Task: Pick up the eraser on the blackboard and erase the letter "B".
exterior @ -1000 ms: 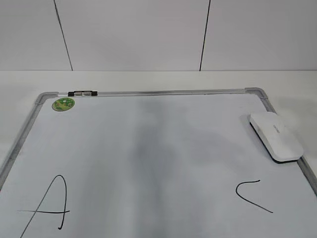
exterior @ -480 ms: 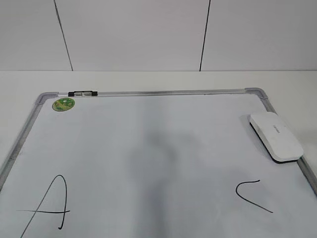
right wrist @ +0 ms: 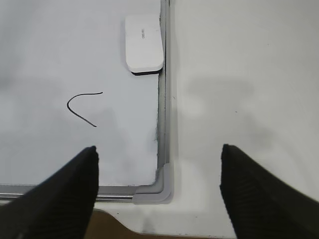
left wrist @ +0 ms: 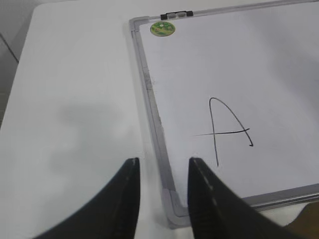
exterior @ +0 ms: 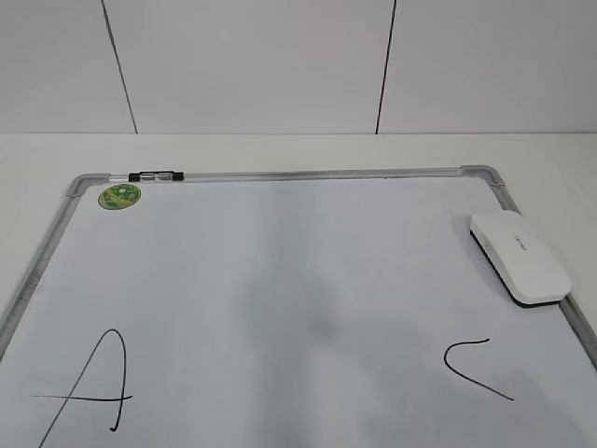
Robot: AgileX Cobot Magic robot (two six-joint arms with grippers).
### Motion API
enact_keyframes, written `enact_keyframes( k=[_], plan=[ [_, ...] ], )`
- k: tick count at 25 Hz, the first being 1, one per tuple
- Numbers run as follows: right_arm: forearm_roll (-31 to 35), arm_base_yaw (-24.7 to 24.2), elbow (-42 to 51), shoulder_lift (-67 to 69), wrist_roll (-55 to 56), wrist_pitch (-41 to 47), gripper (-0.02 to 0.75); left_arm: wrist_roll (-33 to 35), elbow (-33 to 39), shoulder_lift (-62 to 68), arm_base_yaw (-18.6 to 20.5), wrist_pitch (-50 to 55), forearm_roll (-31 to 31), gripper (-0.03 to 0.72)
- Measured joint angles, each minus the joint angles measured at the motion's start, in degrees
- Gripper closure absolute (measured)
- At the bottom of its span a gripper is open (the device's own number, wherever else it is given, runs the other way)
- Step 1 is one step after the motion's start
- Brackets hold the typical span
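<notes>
The blackboard (exterior: 308, 175) is a white board with a grey metal frame, lying flat on the table. The white eraser (exterior: 520, 257) lies on it at the right frame edge and also shows in the right wrist view (right wrist: 143, 42). A black "A" (exterior: 84, 399) is at the near left and a "C" (exterior: 478, 383) at the near right. No letter "B" shows in any view; the board between them is bare with a faint grey shade. My left gripper (left wrist: 163, 162) is open and empty over the board's near left corner. My right gripper (right wrist: 159, 149) is wide open and empty over the near right corner, well short of the eraser.
A small green round magnet (exterior: 118, 196) and a black clip (exterior: 156, 175) sit at the board's far left corner. White table (exterior: 280, 149) surrounds the board, with a panelled wall behind. The table's near edge (right wrist: 109, 229) shows just below the board's corner.
The grey shadow over the middle of the board has grown fainter and drawn back toward the near edge. The eraser, letters and board have not moved.
</notes>
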Motion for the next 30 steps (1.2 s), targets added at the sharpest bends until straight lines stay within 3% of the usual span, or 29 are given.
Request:
enact_keyframes(
  k=[10, 30],
  plan=[
    [-0.4, 0.0, 7.5, -6.0, -1.1, -4.6, 0.153, 0.0, 7.4, -0.1, 0.0, -8.1, 2.4, 0.442],
    [-0.4, 0.0, 7.8, -6.0, -1.1, -5.3, 0.153, 0.1, 7.6, -0.1, 0.0, -8.9, 3.0, 0.442]
  ],
)
